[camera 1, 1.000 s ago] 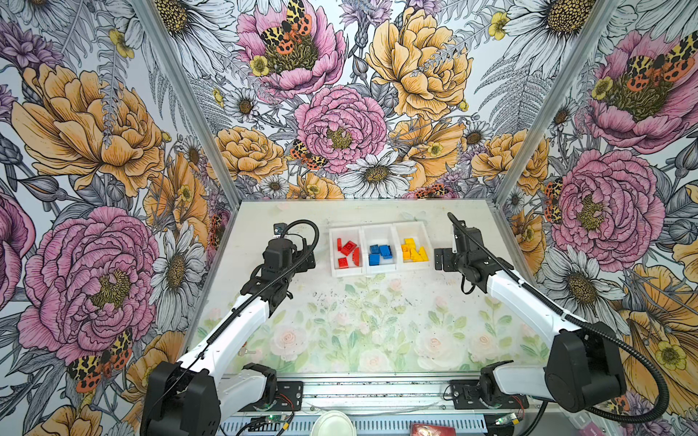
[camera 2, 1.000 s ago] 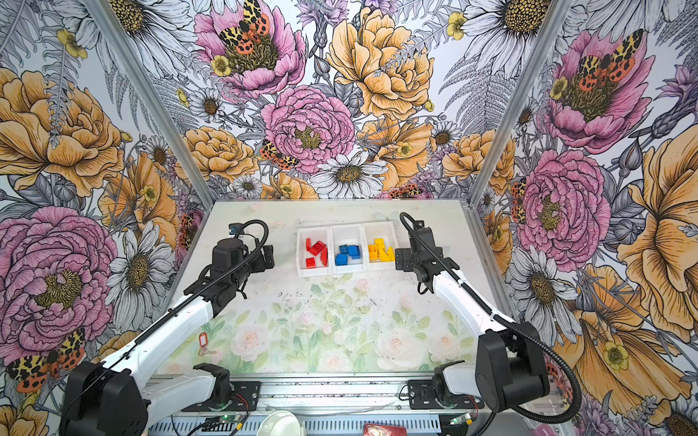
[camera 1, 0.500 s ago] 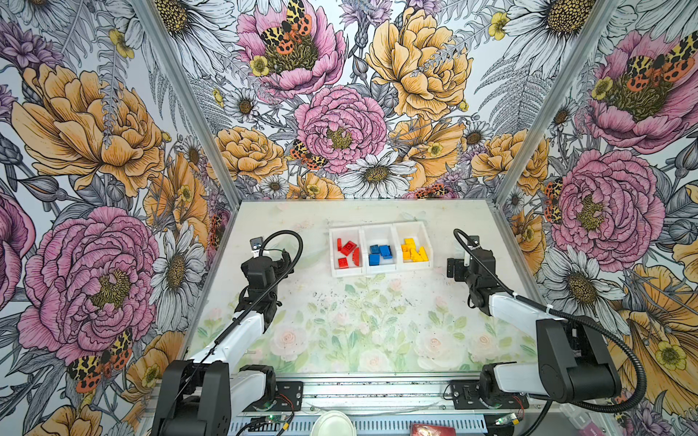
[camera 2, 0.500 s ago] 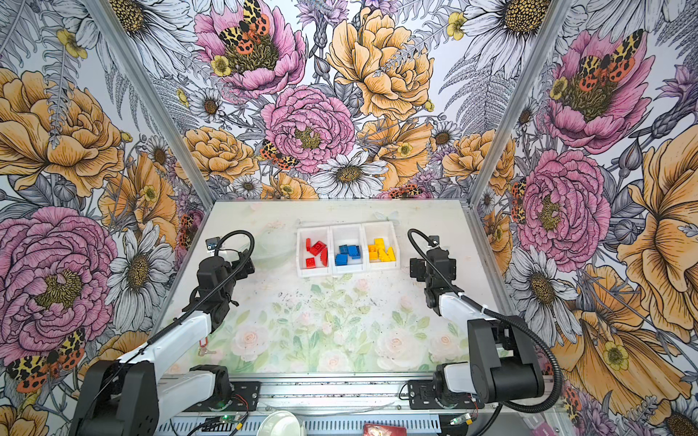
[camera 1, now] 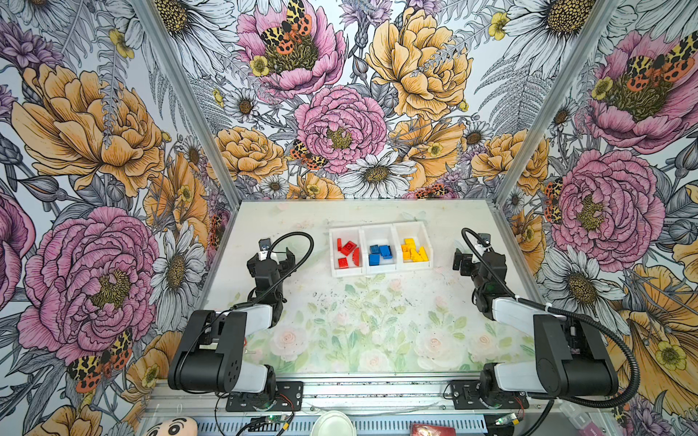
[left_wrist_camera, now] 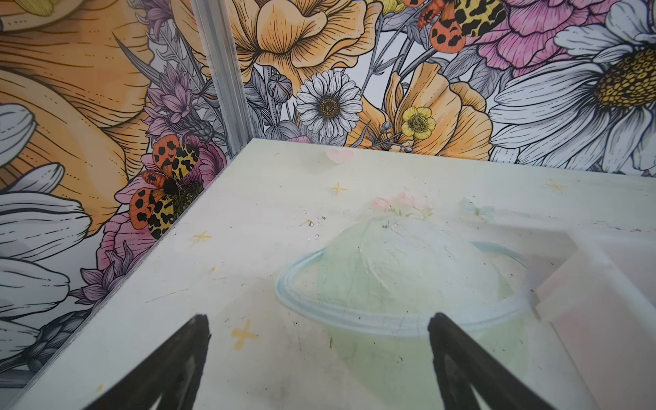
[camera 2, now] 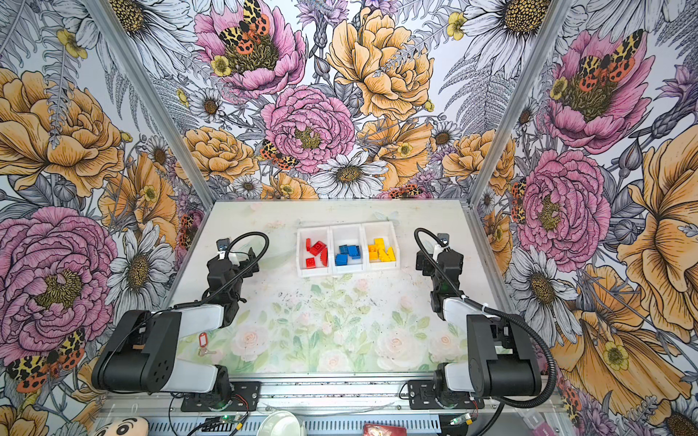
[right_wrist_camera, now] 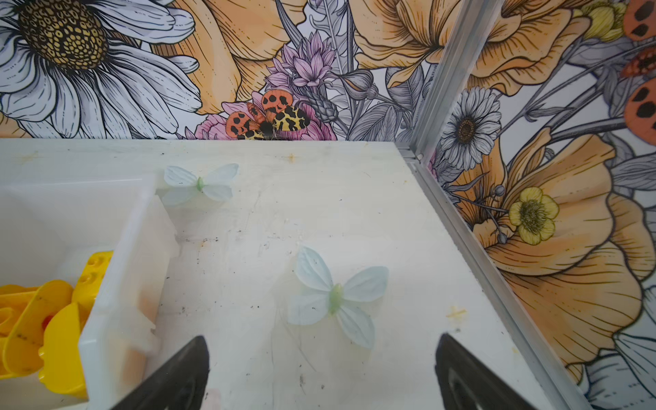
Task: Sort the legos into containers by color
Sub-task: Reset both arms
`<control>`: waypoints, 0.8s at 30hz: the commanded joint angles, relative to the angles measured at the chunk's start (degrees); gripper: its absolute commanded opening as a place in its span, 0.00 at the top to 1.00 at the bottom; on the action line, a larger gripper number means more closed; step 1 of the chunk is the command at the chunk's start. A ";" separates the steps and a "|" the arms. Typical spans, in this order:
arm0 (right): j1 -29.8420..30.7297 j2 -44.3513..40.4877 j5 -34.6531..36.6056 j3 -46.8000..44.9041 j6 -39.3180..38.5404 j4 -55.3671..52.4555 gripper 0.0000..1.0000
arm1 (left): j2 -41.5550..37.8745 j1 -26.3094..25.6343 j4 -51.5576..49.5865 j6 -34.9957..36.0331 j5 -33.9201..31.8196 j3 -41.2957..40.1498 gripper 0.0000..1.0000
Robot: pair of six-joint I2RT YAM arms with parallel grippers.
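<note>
My left fingers (left_wrist_camera: 177, 362) spread empty beside the red end of the tray (camera 1: 349, 272), right fingers (right_wrist_camera: 177, 372) spread empty beside its yellow end, sorted bricks (camera 1: 379, 252) inside, apart from both

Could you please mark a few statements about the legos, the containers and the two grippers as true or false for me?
1. The red legos lie in the container nearest the left arm. True.
2. The blue legos fill the container nearest the right arm. False: they lie in the middle one; the yellow legos fill that one.
3. The right gripper has open jaws with nothing between them. True.
4. The left gripper is shut on a red lego. False: its jaws stand open and empty.
5. One lego lies loose on the table. False: every visible lego is in a container.
</note>
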 commanded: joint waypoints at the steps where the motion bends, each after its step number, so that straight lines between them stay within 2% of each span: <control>1: -0.32 0.47 -2.78 -0.84 0.65 3.63 0.01 | 1.72 0.03 7.96 1.16 -1.57 -1.22 0.03; 6: -0.95 0.79 -5.14 -2.65 1.87 7.95 0.01 | 3.39 0.10 10.16 1.11 -1.83 -1.55 0.03; 10: -1.48 5.14 -6.07 -6.08 2.64 19.06 0.01 | 3.32 0.10 10.48 1.07 -1.88 -1.81 0.03; 24: 0.35 9.06 -3.93 -7.26 1.31 24.86 0.00 | 3.59 0.24 10.51 1.09 -1.40 -1.71 0.02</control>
